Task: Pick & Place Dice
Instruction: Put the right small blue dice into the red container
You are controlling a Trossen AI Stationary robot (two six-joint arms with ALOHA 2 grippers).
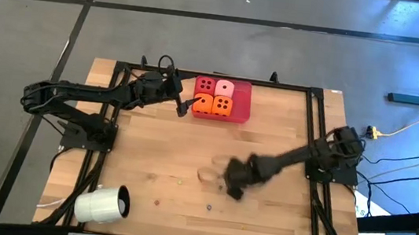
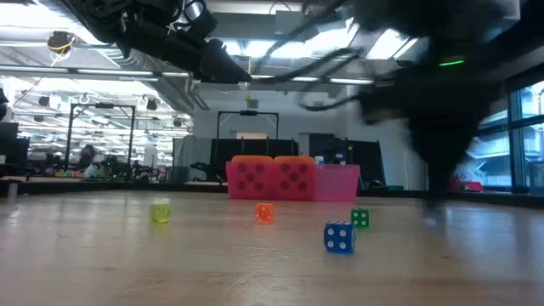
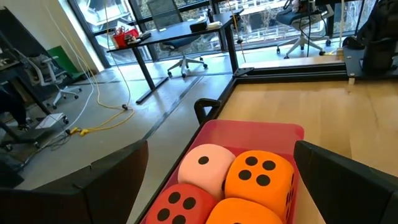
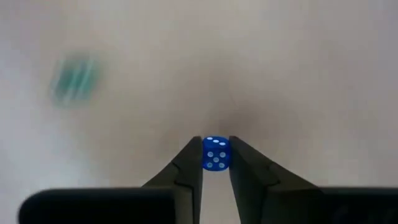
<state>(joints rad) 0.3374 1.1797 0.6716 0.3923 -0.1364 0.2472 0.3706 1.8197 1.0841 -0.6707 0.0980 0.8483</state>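
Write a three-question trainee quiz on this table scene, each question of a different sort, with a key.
1. True or false: all four big dice sit in the red tray.
2. The white cup is: A) upright, B) lying on its side, C) inside the tray.
3. Fill in: in the right wrist view, the small die between the fingers of the right tool is ___ in colour.

Key: 1 true; 2 B; 3 blue.
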